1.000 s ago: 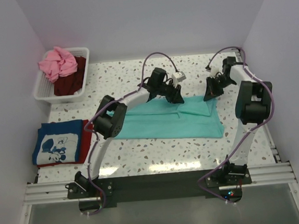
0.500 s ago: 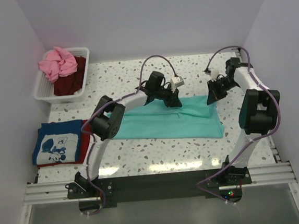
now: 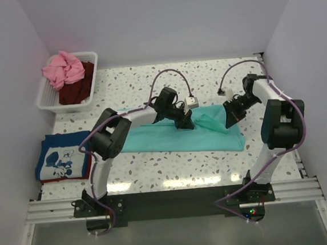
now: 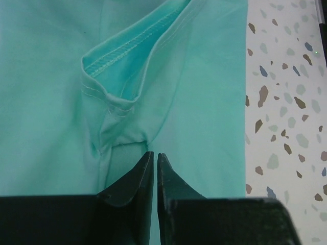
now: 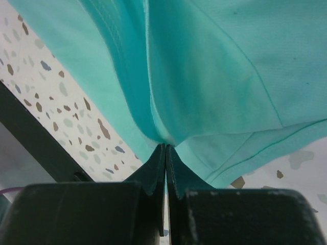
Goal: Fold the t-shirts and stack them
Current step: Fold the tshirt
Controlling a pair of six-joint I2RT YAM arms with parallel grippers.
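Note:
A teal-green t-shirt (image 3: 165, 139) lies spread across the middle of the table. My left gripper (image 3: 185, 123) sits over its middle. In the left wrist view its jaws (image 4: 155, 154) are shut and empty over a puckered fold of teal cloth (image 4: 122, 102) beside a stitched hem. My right gripper (image 3: 230, 121) holds the end of a loose flap of the shirt, and in the right wrist view its jaws (image 5: 165, 145) are shut on teal cloth (image 5: 214, 76) that rises from the tips. A folded blue t-shirt with white print (image 3: 60, 156) lies on a red one (image 3: 93, 157) at the left.
A white slatted basket (image 3: 46, 99) at the back left holds a pink t-shirt (image 3: 62, 69) and a dark maroon one (image 3: 79, 88). Speckled tabletop (image 3: 173, 167) shows in front of the teal shirt. The metal rail with the arm bases (image 3: 170, 199) runs along the near edge.
The left jaws have closed further and are empty. Both grippers have moved toward the near side, the right one drawing a loose flap over the shirt.

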